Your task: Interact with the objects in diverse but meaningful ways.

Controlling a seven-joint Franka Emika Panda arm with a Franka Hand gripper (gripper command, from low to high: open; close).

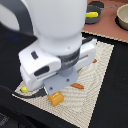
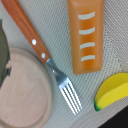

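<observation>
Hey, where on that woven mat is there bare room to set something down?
Free: the mat on the exterior view's right, beyond the orange piece. Crowded: under the wrist, where fork, wooden disc, orange sausage-like toy and banana sit close together.

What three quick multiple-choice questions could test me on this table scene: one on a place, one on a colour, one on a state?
1. Where does the orange striped block lie?
A. on the woven mat
B. inside a bowl
C. on top of a round wooden board

2. What colour is the handle of the fork?
A. blue
B. orange-brown
C. green

3. In what state is the dark pan at the far edge of the exterior view?
A. turned upside down
B. empty
C. holding a yellow piece

Answers:
1 A, since the wrist view shows weave all around the block.
2 B, since the handle is a warm wood tone with two rivets.
3 C, since the yellow shape sits within the pan's rim.
</observation>
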